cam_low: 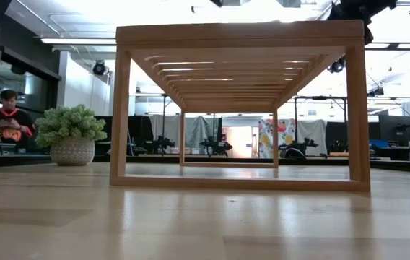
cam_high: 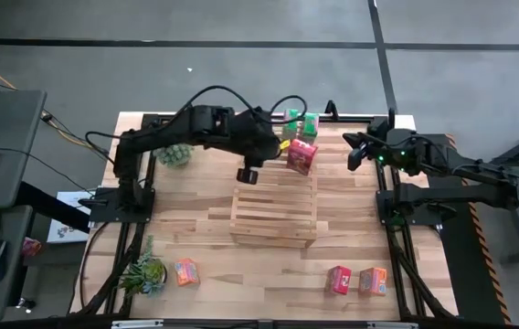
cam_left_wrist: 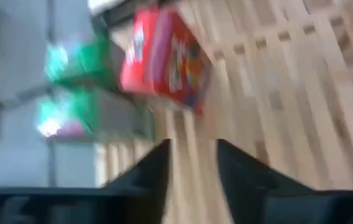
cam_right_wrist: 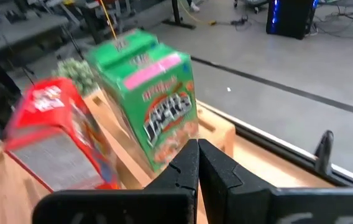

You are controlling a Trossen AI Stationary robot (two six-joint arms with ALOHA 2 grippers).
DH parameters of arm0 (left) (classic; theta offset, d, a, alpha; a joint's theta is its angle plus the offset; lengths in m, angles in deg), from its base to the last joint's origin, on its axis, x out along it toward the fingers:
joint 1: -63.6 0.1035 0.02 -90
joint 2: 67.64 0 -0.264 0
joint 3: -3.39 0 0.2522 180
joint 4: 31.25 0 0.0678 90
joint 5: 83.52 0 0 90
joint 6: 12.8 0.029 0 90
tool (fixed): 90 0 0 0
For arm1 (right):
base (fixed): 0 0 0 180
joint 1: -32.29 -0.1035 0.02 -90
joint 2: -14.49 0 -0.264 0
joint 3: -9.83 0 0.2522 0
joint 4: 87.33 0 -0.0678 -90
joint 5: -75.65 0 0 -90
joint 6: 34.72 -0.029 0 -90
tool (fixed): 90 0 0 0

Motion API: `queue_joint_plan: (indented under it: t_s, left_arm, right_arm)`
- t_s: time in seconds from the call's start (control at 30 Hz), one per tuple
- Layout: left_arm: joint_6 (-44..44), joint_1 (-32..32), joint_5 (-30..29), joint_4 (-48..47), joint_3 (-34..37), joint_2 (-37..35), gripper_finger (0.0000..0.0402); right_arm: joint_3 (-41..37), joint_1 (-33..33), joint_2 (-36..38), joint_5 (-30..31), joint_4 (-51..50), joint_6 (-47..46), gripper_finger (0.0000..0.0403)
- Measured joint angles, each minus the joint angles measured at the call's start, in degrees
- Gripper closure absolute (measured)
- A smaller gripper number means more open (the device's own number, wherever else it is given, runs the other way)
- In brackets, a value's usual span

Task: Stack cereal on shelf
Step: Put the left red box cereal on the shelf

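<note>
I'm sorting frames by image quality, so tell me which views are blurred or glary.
Left wrist view: heavy motion smear over the red cereal box and green boxes. Right wrist view: milder blur on the green cereal box. Low view: overhead lights glare above the shelf; the potted plant is sharp. High view: evenly lit, no blur.

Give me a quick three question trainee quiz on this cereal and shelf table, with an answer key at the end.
1. True or false: a cereal box already lies on top of the pale wooden slatted rack.
2. How many small cardboard cereal boxes stand along the table's near edge: A two, B three, C four?
3. Which gripper is over the rack's far edge?

Key
1. True; the red and green boxes are on its far end.
2. B: the orange box, the red-pink box and the second orange box.
3. The left gripper; the right gripper, shut, waits at the far right, near the green boxes.
</note>
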Motion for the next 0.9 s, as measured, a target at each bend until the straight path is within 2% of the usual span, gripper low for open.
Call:
queue_joint_plan:
  t_s: [0.1, 0.13, 0.23, 0.3, 0.43, 0.57, 0.63, 0.7, 0.9]
  left_arm:
    - [-2.3, -0.5, 0.6, 0.6, 4.8, -2.1, 0.0375]
    - [-2.5, -1.0, 1.0, 2.9, 7.5, -3.2, 0.0388]
    - [-2.1, -2.5, 2.2, 13.6, 19.1, -7.3, 0.0388]
    - [-1.4, -3.1, 3.2, 23.7, 29.4, -10.9, 0.0396]
    - [-1.8, -3.3, 3.7, 47.9, 51.3, -18.8, 0.0399]
    - [-7.8, -3.2, 5.6, 73.8, 67.5, -23.6, 0.0401]
    - [-10.0, -3.2, 6.2, 81.6, 71.4, -23.4, 0.0401]
    - [-10.2, -3.2, 6.3, 83.7, 72.0, -22.5, 0.0401]
    - [-10.2, -2.7, 4.8, 84.0, 68.6, -16.6, 0.0401]
  right_arm:
    - [0.0, 0.0, 0.0, -0.2, -2.2, 1.3, 0.0402]
    - [0.0, 0.0, 0.0, -1.0, -2.8, 2.2, 0.0402]
    - [0.0, 0.0, 0.0, -4.6, -4.6, 2.7, 0.0402]
    - [0.0, 0.0, 0.0, -6.8, -6.0, 3.1, 0.0403]
    - [-1.6, 0.0, 0.3, -7.7, -7.8, 2.6, 0.0403]
    - [-7.5, -0.7, 1.6, -7.6, -4.4, 2.4, 0.0403]
    - [-10.6, -1.0, 2.1, -7.6, -1.5, 2.1, 0.0403]
    - [-12.8, -1.2, 2.3, -7.8, 2.8, 2.3, 0.0403]
    - [-15.2, -1.4, 2.3, -10.9, 11.6, 3.7, 0.0403]
